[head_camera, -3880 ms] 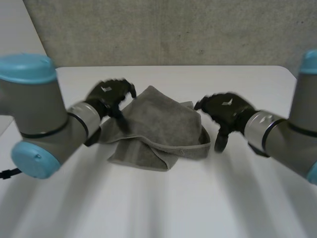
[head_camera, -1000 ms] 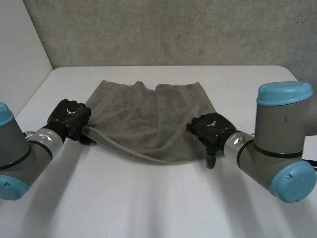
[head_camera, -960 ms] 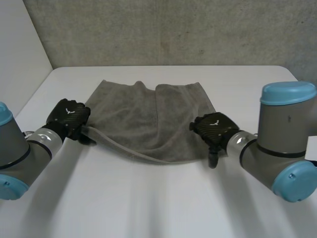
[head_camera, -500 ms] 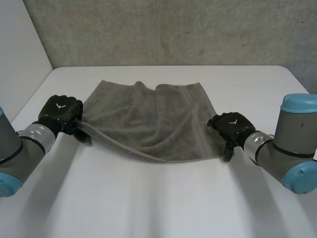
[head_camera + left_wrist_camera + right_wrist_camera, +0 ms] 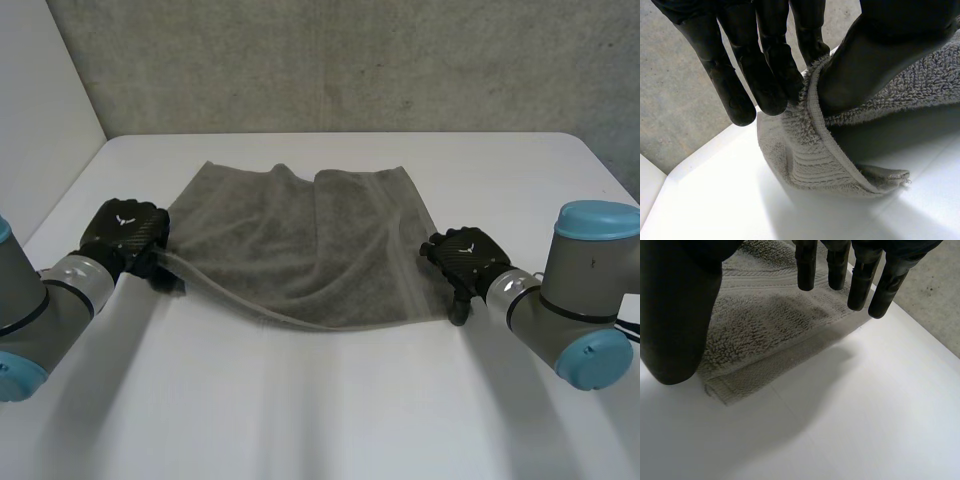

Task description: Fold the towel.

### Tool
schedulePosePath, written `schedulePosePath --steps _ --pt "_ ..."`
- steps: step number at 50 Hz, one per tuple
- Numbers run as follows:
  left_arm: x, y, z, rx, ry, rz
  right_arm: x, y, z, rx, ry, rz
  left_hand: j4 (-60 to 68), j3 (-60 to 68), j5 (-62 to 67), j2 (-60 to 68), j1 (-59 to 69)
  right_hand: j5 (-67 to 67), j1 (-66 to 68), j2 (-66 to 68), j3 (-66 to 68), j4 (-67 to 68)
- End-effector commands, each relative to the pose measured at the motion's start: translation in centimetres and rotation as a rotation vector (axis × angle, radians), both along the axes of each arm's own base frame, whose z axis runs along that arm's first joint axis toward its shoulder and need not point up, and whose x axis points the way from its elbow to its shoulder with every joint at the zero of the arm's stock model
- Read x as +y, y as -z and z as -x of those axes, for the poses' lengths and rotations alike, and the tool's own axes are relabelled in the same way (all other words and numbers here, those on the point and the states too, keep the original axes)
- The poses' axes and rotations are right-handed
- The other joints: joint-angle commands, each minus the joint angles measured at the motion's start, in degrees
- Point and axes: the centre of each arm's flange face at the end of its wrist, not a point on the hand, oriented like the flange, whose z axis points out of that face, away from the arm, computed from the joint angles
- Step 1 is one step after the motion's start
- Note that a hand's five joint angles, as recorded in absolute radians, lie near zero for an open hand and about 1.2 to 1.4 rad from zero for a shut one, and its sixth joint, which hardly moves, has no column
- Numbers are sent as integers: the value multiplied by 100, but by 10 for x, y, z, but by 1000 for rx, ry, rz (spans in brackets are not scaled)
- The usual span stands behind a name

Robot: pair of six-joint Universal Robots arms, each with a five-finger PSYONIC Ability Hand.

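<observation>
Now the towel (image 5: 300,240) lies opened out on the table (image 5: 320,400), where a few seconds ago it was a bunched heap between the arms. Within the last second the right hand (image 5: 463,258) has slid outward along the near edge to the near right corner. Its fingers (image 5: 860,285) are straight and apart from the thumb (image 5: 675,305), poised over the corner with nothing clamped. The left hand (image 5: 125,232) stays at the near left corner, its thumb and fingers pinched on the hem, which is raised a little off the table. So the spreading looks about done and the fold itself not begun. A crease runs up the middle toward the far edge. A grey wall (image 5: 350,60) stands behind, and nothing blocks either arm.
</observation>
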Motion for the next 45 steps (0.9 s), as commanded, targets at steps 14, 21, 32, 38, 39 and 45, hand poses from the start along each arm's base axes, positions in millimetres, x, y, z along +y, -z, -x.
schedulePosePath --steps 14,21,32,38,39,45 --pt "0 1 0 0 0 -2 -16 -2 -4 -15 50 100 188 337 358 234 608 485 497 493 531 449" --pt "0 1 0 0 0 -2 -16 1 -5 -14 50 93 188 337 358 234 608 753 765 762 800 717" --pt "0 1 0 0 0 -4 -18 -1 -6 -21 49 107 188 337 358 234 608 3527 3539 3535 3573 3491" --pt "0 1 0 0 1 -2 -17 -2 -6 -23 43 108 188 337 358 234 608 3982 3994 3990 4028 3946" --pt "0 1 0 0 1 -2 -17 -2 -6 -23 43 108 188 337 358 234 608 3984 3996 3992 4030 3948" --pt "0 2 0 0 1 -5 -17 -2 -6 -23 43 108 188 337 358 234 608 4387 4400 4396 4434 4352"
